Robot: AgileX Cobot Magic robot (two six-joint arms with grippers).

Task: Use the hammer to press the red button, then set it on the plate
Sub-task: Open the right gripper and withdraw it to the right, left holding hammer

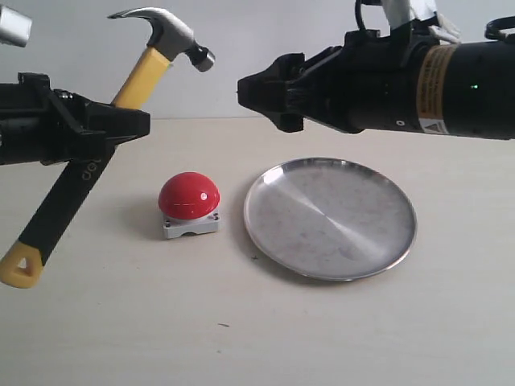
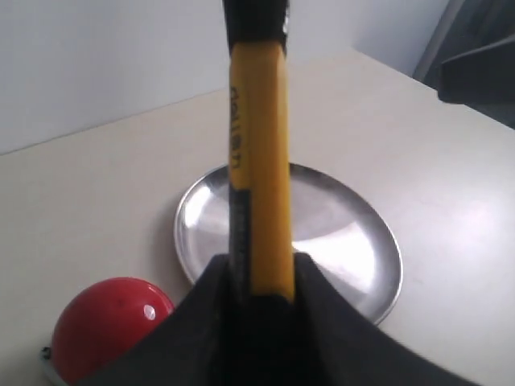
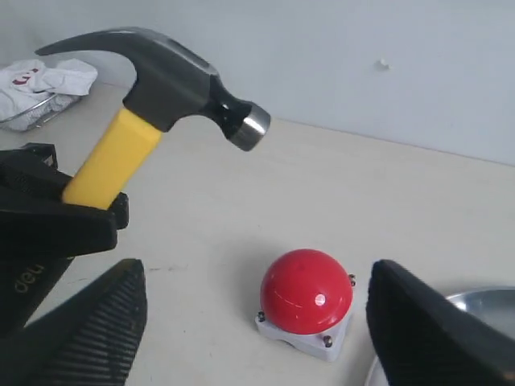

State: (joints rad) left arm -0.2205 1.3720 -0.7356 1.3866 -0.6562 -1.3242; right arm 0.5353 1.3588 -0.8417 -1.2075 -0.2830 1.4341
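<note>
My left gripper (image 1: 121,121) is shut on the handle of the hammer (image 1: 145,72), holding it tilted in the air. Its dark head (image 1: 165,34) points up and right, and the yellow looped tip (image 1: 20,265) hangs low at the left. The red button (image 1: 188,195) sits on its grey base on the table, below and right of that gripper. To its right lies the silver plate (image 1: 330,217). My right gripper (image 1: 245,90) hovers open above the plate's left side, facing the hammer head, with nothing between its fingers. In the right wrist view the hammer (image 3: 161,80) is above the button (image 3: 306,291).
A crumpled white cloth (image 3: 44,80) lies at the far edge of the table in the right wrist view. The beige tabletop (image 1: 257,338) stretches in front of the button and plate. A pale wall stands behind.
</note>
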